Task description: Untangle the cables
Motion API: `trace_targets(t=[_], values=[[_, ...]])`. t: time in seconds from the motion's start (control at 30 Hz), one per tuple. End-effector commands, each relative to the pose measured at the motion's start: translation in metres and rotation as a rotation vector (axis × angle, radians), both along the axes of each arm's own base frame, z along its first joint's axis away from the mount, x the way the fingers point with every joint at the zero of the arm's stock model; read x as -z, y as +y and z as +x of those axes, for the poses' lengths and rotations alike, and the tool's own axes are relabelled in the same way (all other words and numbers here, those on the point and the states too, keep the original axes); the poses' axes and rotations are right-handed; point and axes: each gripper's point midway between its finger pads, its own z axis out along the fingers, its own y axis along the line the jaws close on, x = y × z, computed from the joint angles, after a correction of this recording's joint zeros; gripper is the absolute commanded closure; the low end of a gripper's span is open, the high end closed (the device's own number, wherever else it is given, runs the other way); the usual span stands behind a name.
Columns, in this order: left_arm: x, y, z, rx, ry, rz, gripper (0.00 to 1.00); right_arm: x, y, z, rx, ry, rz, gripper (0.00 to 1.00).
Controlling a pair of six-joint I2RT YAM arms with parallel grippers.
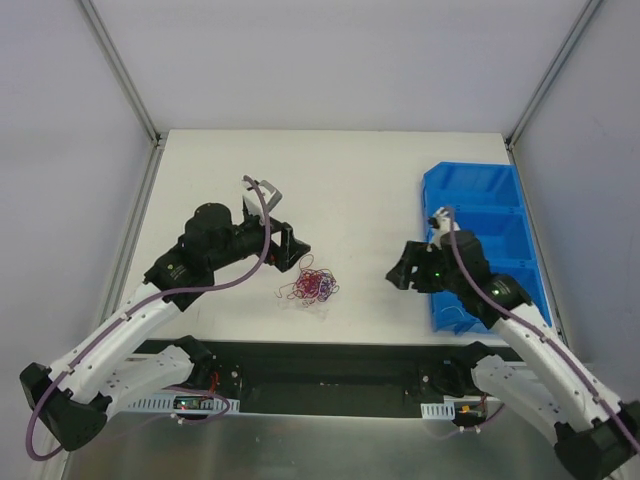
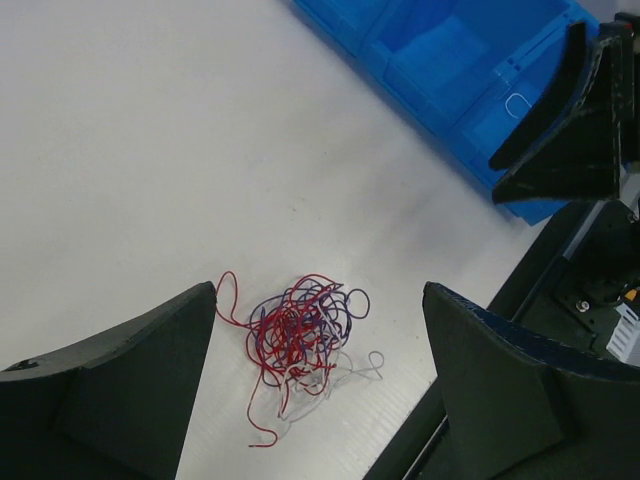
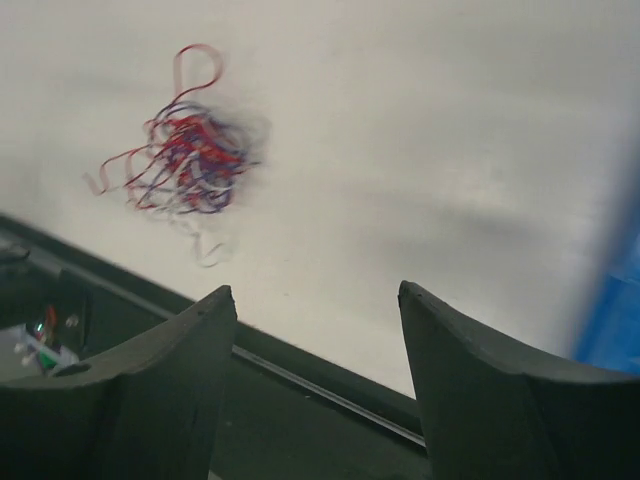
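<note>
The cables are a small knotted clump of thin red, purple and white wires lying on the white table near its front edge. The clump also shows in the left wrist view between my left fingers, and blurred in the right wrist view at upper left. My left gripper is open and empty, hovering well above and left of the clump. My right gripper is open and empty, well to the right of the clump, over the table.
A blue bin with several compartments stands at the right side of the table, behind my right arm; it also shows in the left wrist view. The black front rail runs along the near table edge.
</note>
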Motion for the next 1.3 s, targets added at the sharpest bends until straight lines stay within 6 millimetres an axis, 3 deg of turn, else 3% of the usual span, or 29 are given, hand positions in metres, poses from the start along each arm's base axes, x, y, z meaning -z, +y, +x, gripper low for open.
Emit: trace_targets(t=[0.0,0.13,0.23,0.5,0.63,0.83,0.97,1.07,1.17,1.27], values=[[0.004,-0.012,0.002,0.047,0.027,-0.013,0.19,-0.007,0.097,0.009,-0.253,-0.054,0.177,0.32],[0.020,-0.013,0.010,0.028,0.065,0.032,0.30,0.012,0.158,-0.005,-0.407,-0.037,0.203,0.35],[0.028,-0.010,0.016,-0.002,0.078,0.063,0.33,0.027,0.176,-0.011,-0.482,-0.069,0.158,0.35],[0.043,-0.016,0.017,0.022,0.125,0.083,0.34,0.073,0.198,-0.030,-0.604,-0.008,0.180,0.34],[0.050,-0.020,0.016,0.039,0.147,0.092,0.39,0.083,0.210,-0.041,-0.658,0.011,0.188,0.35],[0.057,-0.022,0.018,0.047,0.166,0.106,0.39,0.105,0.211,-0.046,-0.678,0.018,0.159,0.39],[0.066,-0.022,0.020,0.041,0.180,0.126,0.40,0.108,0.212,-0.047,-0.679,0.023,0.148,0.54],[0.072,-0.024,0.020,0.047,0.200,0.135,0.35,0.107,0.210,-0.047,-0.666,0.024,0.153,0.74],[0.085,-0.030,0.018,0.072,0.266,0.141,0.23,0.097,0.202,-0.048,-0.647,-0.002,0.158,0.98],[0.101,-0.040,0.014,0.114,0.352,0.150,0.19,0.083,0.191,-0.046,-0.609,-0.045,0.154,1.00]])
